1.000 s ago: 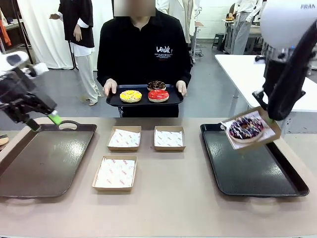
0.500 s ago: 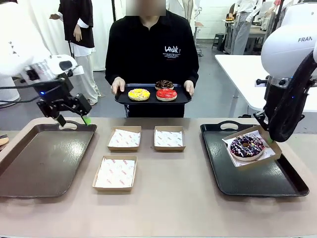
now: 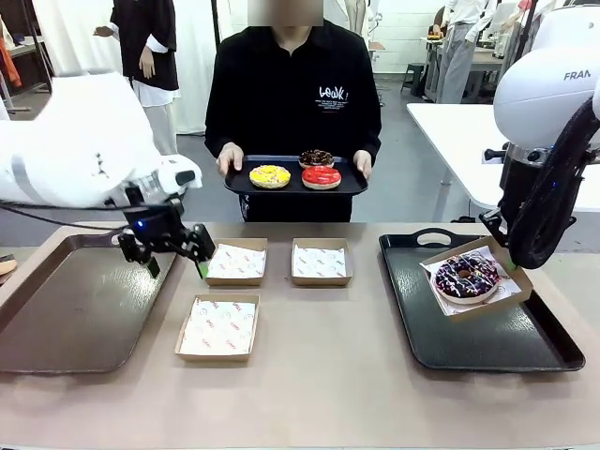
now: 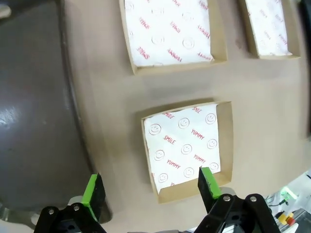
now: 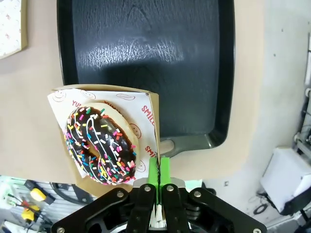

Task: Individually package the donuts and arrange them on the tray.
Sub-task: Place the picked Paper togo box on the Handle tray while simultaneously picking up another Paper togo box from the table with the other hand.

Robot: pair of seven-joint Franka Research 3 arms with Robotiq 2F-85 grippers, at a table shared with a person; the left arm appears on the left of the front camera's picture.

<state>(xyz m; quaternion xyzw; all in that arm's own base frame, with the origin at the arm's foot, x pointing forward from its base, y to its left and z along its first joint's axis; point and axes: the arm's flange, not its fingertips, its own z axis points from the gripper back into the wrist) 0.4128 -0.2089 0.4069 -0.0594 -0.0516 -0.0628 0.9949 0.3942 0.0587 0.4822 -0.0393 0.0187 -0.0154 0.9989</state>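
A dark donut with light sprinkles (image 3: pixel 466 276) (image 5: pixel 101 145) lies in a paper-lined cardboard box (image 3: pixel 506 286) (image 5: pixel 146 104). My right gripper (image 3: pixel 511 265) (image 5: pixel 159 170) is shut on that box's edge and holds it tilted low over the right black tray (image 3: pixel 487 342) (image 5: pixel 146 43). I cannot tell whether the box touches the tray. The person holds a small tray (image 3: pixel 246 186) with a yellow donut (image 3: pixel 270 175), a red donut (image 3: pixel 322 176) and a chocolate donut (image 3: pixel 316 157). My left gripper (image 3: pixel 178 267) (image 4: pixel 150 187) hangs open and empty above an empty box (image 3: pixel 217 327) (image 4: pixel 187 148).
Two more empty paper-lined boxes (image 3: pixel 236 262) (image 3: pixel 321 262) sit mid-table; the left wrist view shows them too (image 4: pixel 167 29) (image 4: pixel 265 24). A dark brown tray (image 3: pixel 75 309) (image 4: pixel 34 107) lies at the left. The person stands close to the table's far edge.
My left arm swung right from the left tray's far edge to above the boxes. The right gripper lowered the boxed donut toward the right tray. The person shifted slightly right.
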